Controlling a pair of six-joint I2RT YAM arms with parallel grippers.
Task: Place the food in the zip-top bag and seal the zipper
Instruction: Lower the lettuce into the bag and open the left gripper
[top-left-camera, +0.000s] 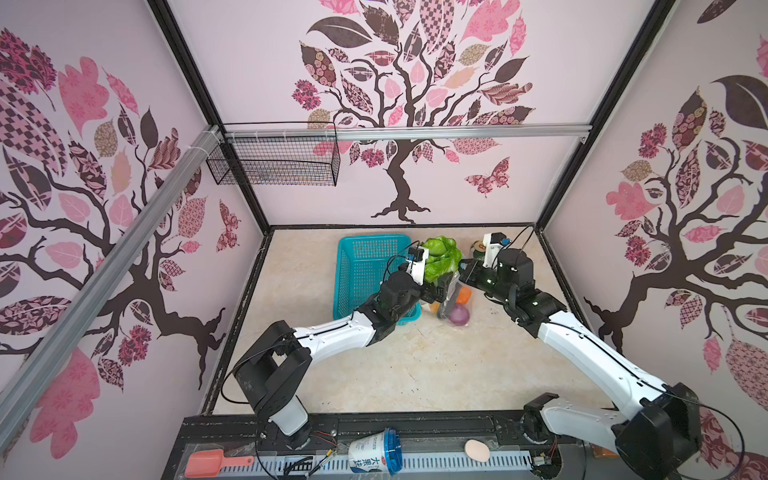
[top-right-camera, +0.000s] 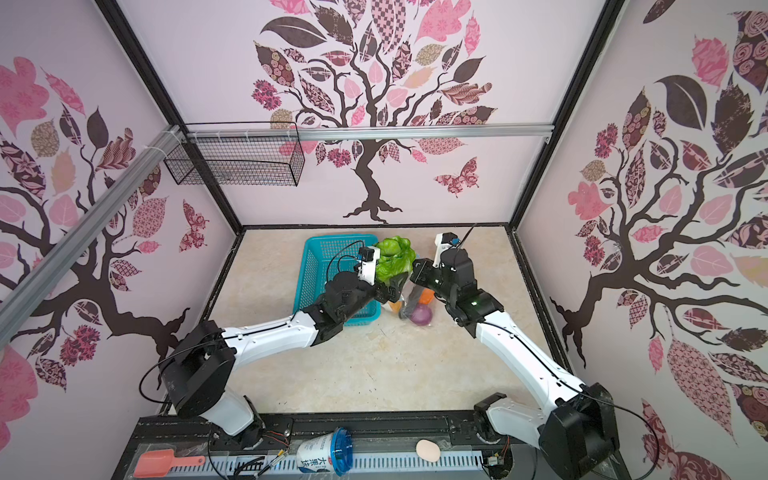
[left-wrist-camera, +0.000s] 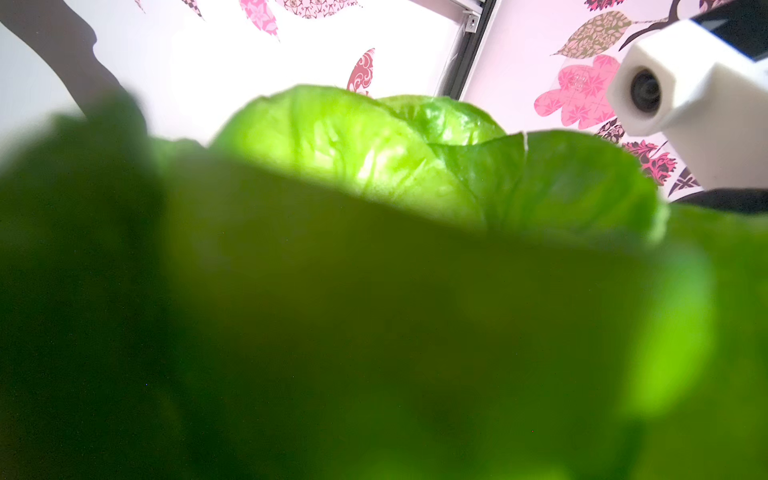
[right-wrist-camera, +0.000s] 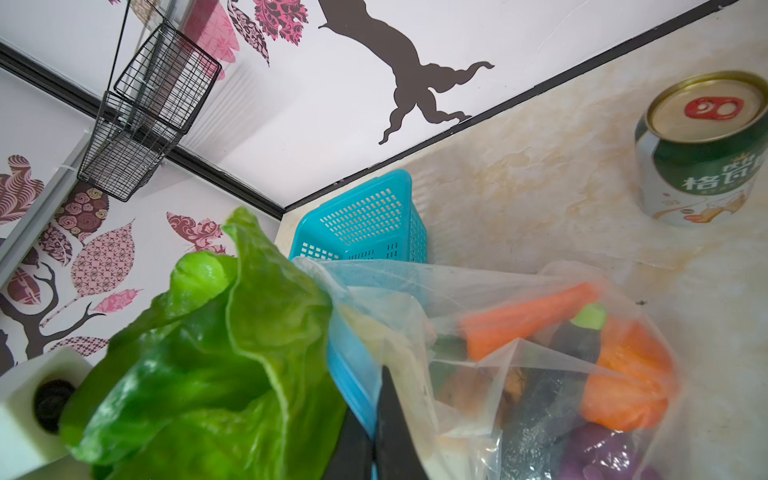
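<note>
The green napa cabbage stands leaf-end up at the mouth of the clear zip-top bag, right of the teal basket. It fills the left wrist view, hiding my left gripper's jaws. In both top views my left gripper sits under the cabbage's base. My right gripper is shut on the bag's light blue zipper, holding the mouth up. Inside the bag lie a carrot, an orange pumpkin, a purple onion and dark pieces.
The teal perforated basket lies just left of the bag, under my left forearm. A green-white can stands behind my right gripper. A wire basket hangs on the back rail. On the front rail lie a cup, a pinkish egg and a scoop.
</note>
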